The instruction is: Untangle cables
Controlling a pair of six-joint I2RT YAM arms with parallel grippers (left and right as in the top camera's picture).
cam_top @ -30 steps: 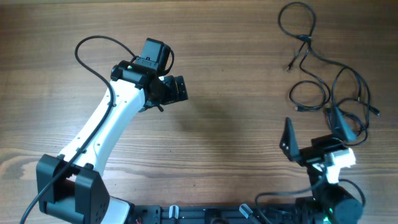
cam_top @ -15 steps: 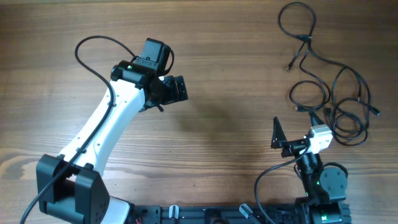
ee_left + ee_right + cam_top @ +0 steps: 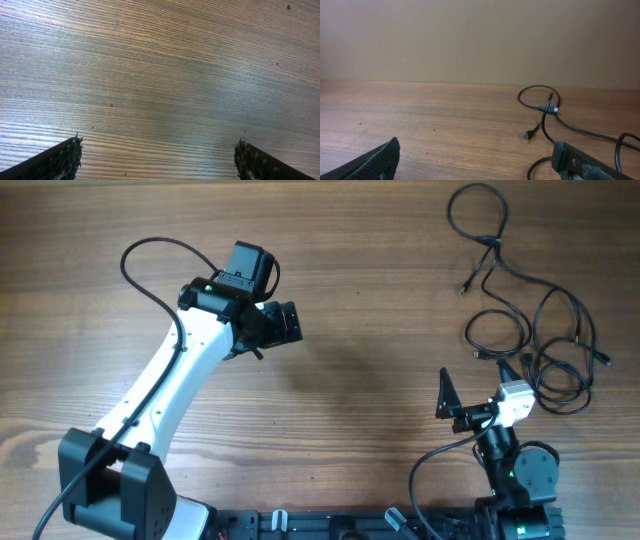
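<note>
At the far right of the table (image 3: pixel 380 300) the cables (image 3: pixel 527 332) lie sprawled in black loops. One ring sits toward the back, and a denser patch of overlapping loops lies just beside the right gripper (image 3: pixel 475 385). Its fingers stand wide apart and hold nothing. The left gripper (image 3: pixel 283 322) hangs over bare wood well apart from the cords, also spread wide and empty.

To my eye the main risk is a greedy grab. With the jaws that wide, a drop into the dense patch could close on two strands at once, and a pull would then tighten the crossings instead of freeing them. One arm pulling alone may simply drag the whole bundle across the wood, since nothing pins the other end and the left arm has a long reach to make. The small plugs (image 3: pixel 465 288) could also catch inside a loop, and a cord this thin may slip from the pads.

I cannot count the separate cords, nor tell which strand passes over which where they cross. From above, the right gripper's far finger blurs into the nearest loops, so touching or just clear is uncertain. The right wrist view shows the back ring (image 3: pixel 546 111), a plug and parts of other loops, and the near patch is cut off behind its own finger (image 3: pixel 585 167). The left wrist view shows only wood grain between its fingertips (image 3: pixel 60 162).
</note>
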